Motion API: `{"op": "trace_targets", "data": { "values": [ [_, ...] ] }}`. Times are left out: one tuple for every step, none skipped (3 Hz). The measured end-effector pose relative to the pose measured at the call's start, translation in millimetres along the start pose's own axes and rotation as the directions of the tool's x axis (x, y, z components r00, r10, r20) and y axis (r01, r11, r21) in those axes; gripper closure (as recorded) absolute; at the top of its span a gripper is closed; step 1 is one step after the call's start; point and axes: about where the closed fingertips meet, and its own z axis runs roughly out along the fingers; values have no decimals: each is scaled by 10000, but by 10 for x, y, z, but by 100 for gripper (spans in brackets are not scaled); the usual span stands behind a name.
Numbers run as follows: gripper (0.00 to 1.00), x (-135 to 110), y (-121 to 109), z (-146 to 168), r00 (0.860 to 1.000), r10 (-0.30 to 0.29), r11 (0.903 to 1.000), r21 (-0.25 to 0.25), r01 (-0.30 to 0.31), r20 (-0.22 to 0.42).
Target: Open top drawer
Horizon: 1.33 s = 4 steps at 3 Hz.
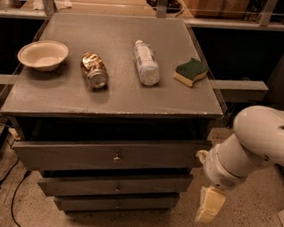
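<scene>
Logging the top drawer (77,155) first: it is a matte grey panel, the widest and tallest of three stacked fronts, directly under the desk (108,99) top. It has one small round metal knob (117,157) at its centre, and a dark gap runs between its upper edge and the desk top. Two narrower drawers (89,187) sit beneath it, each with its own small knob.

The arm (267,140) enters from the right edge. It is smooth white with a bulky rounded link, and it bends down and to the left at the wrist. The wrist lies just beside the top drawer's right end. The gripper (209,205) is cream-coloured and hangs pointing at the floor, right of the lower drawers and apart from them. I cannot tell how far open it is, and I see nothing in it.

I count four things on the desk, one of each:
- a round pale bowl (42,54)
- a crushed metal can (94,71) on its side
- a clear plastic bottle (147,62) lying down
- a sponge (191,71), green over yellow

The floor is speckled.
</scene>
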Motion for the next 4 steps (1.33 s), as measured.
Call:
{"op": "trace_targets", "data": {
  "values": [
    [0, 12, 8, -6, 10000, 35, 10000, 9, -35, 12],
    [0, -398, -352, -147, 9966, -572, 9965, 647, 534, 588],
    [0, -653, -597, -264, 9911, -952, 9904, 1090, 848, 935],
    [0, -662, -558, -188, 9913, -1029, 9909, 954, 949, 818]
  ]
}}
